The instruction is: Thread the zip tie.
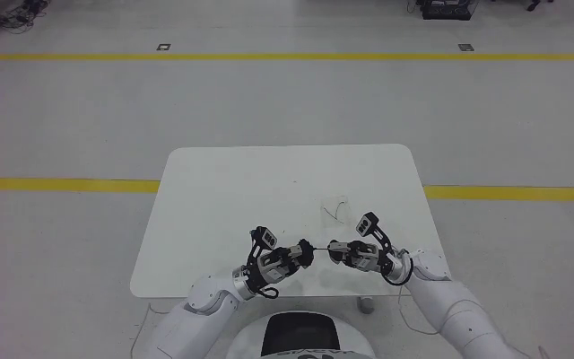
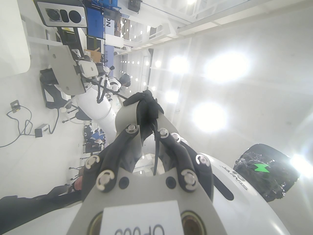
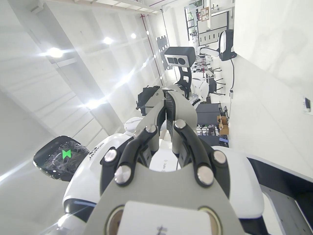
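Left gripper [image 1: 308,250]: clamped on the zip tie [image 1: 320,247], with dark pads [image 2: 143,113] pressed together around the black strap. Held above the tabletop [image 1: 224,197] close to its 6 o'clock edge, tip aimed toward 3 o'clock.

Right gripper [image 1: 334,250]: narrow, with ribbed pads [image 3: 169,103] closed flat against each other and pinching the other end of the same strap. Placed just beside the left gripper at its 3 o'clock, tip aimed toward 9 o'clock. The two tips face each other, near but apart.

Zip tie: thin and black, held in the air and bridging the short gap between the two gripper tips, clear of the tabletop. In the left wrist view, a loose length [image 2: 156,147] trails back from the pads between the fingers toward the wrist. In the right wrist view, seen as a fine line [image 3: 146,108] running out past the pads.

Threading state: cannot tell whether the tail sits in the head, as the joint is too small to make out.

Tabletop: white, with rounded corners.

Dark strands [image 1: 336,211]: thin and set in a V shape, lying flat on the tabletop at 12 o'clock from the right gripper, apart from both grippers.

Floor [image 1: 90,117]: pale, marked with a yellow line [image 1: 287,56] at 12 o'clock beyond the tabletop. Second yellow line [image 1: 72,185] visible at 9 and 3 o'clock of the tabletop.
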{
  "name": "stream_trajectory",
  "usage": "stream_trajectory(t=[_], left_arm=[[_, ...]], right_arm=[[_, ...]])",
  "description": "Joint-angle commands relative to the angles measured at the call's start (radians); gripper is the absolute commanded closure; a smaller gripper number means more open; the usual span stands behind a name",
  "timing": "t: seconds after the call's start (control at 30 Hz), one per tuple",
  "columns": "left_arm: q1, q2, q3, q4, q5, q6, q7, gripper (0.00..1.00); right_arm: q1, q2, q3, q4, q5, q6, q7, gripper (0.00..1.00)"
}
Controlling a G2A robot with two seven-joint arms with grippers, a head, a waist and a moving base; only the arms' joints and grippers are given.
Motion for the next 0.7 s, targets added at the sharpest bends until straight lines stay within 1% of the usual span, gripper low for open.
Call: stream_trajectory(t=[0.0, 0.43, 0.67], left_arm=[[0.000, 0.000, 0.000, 0.000, 0.000, 0.000, 0.000, 1.00], [0.000, 0.000, 0.000, 0.000, 0.000, 0.000, 0.000, 1.00], [0.000, 0.000, 0.000, 0.000, 0.000, 0.000, 0.000, 1.00]], right_arm=[[0.000, 0.000, 0.001, 0.002, 0.000, -0.001, 0.000, 1.00], [0.000, -0.001, 0.009, 0.013, -0.001, -0.002, 0.001, 1.00], [-0.002, 0.002, 0.028, 0.029, 0.011, -0.008, 0.000, 1.00]])
